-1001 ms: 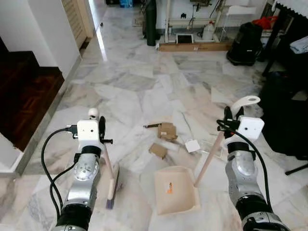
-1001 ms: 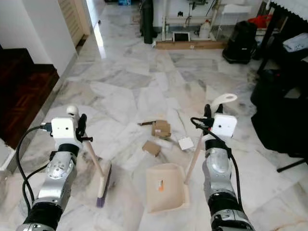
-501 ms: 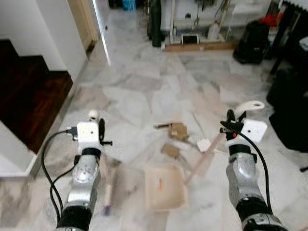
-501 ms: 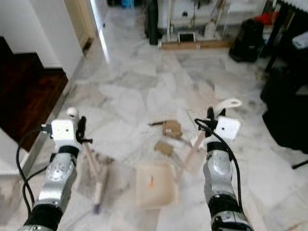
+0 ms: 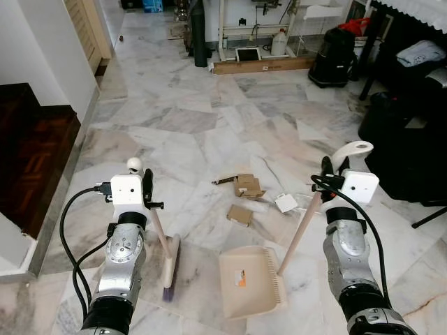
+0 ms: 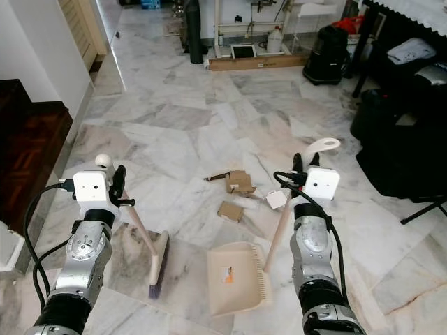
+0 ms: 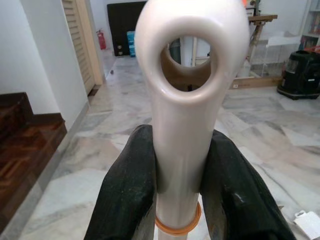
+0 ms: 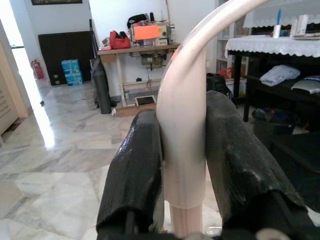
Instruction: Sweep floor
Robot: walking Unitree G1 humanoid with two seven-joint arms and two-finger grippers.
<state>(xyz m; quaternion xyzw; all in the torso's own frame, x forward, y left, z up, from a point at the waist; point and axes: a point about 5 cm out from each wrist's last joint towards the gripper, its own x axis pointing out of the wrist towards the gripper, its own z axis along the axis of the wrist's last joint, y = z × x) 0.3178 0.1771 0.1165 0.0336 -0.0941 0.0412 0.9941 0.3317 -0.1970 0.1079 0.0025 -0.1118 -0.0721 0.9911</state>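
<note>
Floor [image 5: 209, 132] is glossy grey-veined marble, big irregular slabs, stretching from the robot's feet out to the cluttered far wall. On it, front and centre, sits a flat cream plastic dustpan [image 5: 250, 280] with a comb-toothed edge, and its slanted pale handle [image 5: 299, 234] is clamped tight in the right gripper [image 8: 184, 165]. The left gripper [image 7: 177, 185] is squeezed shut around the smooth loop-topped stick of a small broom [image 5: 170, 269], bristles down on the marble to the dustpan's left. Just beyond the dustpan lie brown cardboard scraps [image 5: 241, 199] and a little white square piece [image 5: 286, 203].
</note>
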